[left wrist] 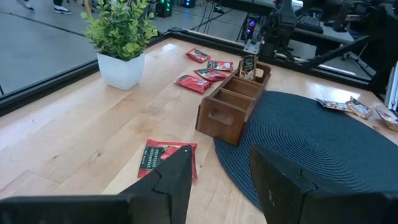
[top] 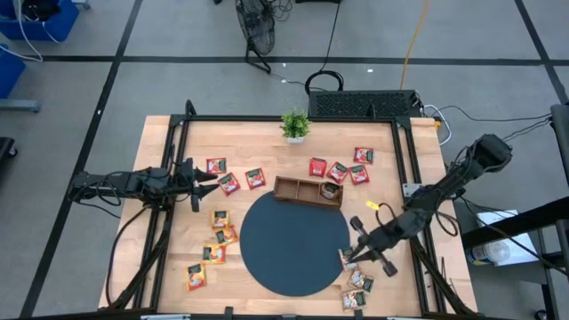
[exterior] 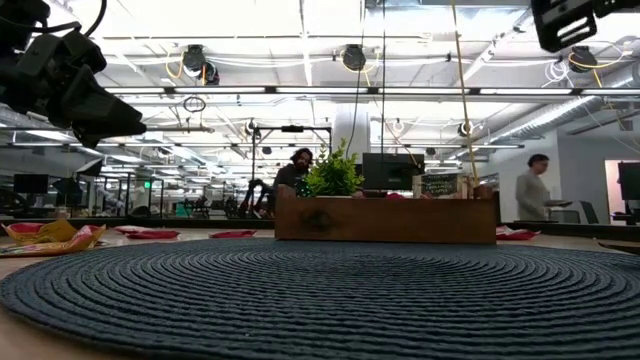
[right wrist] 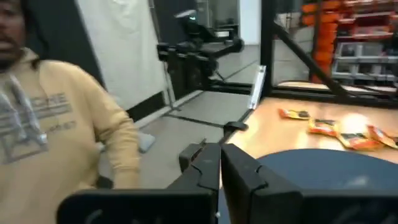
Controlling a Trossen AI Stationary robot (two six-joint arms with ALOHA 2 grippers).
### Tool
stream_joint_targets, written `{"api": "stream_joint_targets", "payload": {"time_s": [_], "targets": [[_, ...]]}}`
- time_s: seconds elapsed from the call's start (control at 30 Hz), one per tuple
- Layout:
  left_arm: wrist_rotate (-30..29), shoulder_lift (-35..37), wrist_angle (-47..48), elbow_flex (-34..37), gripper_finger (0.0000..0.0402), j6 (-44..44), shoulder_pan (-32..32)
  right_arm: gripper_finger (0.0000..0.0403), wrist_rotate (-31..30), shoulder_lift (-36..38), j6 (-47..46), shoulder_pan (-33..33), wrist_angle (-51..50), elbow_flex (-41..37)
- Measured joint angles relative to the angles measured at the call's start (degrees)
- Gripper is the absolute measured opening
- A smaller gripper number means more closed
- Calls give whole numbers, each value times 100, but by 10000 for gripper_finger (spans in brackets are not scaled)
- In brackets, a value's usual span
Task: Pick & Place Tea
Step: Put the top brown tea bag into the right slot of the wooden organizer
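The right gripper [top: 357, 238] hangs over the near right rim of the dark round mat [top: 293, 249], its two fingers pressed together with nothing visible between them, and just beside it the pale green-white sachets [top: 356, 277] lie in a loose string along the table's near right corner. One sachet [top: 331, 189] already stands on edge in the end compartment of the wooden tray [top: 308, 190] at the mat's far rim. The left gripper [top: 203, 184] waits at the table's left side with its fingers parted and empty, a red sachet [left wrist: 168, 158] lying flat on the wood just ahead of it. More red sachets [top: 338, 169] are scattered beyond the tray near the potted plant [top: 295, 124], and the yellow-orange sachets [top: 213, 242] trail down the left of the mat. These packets look featherlight, thin and a little crinkly (foil or paper, likely to skid on bare wood), so I would judge a pinch across one free edge or corner the safest hold, pressing down gently first. Being near square they have no real long axis; each lies flat, face up, turned at its own random angle, so the wrist would need matching to the chosen edge.
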State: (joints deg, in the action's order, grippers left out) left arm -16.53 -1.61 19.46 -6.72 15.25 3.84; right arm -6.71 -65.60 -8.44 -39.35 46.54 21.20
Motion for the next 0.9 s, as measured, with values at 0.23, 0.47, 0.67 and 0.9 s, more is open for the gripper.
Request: {"api": "stream_joint_targets", "payload": {"time_s": [0.23,0.47,0.67,0.9], "targets": [[0,0,-1,0,161,-1,0,150,-1573,-574,-661,-676,-3893,1651],[0,1,-2,-1,161,0,0,266,-1734,-2245,-1938,-809,-7660,3568],[0,0,-2,-1,161,-1,0,285,-948,-3352,-2239,-601,-8496,4110],[0,0,2,0,161,2,0,277,-377,-3831,-2469,-479,-8579,4192]]}}
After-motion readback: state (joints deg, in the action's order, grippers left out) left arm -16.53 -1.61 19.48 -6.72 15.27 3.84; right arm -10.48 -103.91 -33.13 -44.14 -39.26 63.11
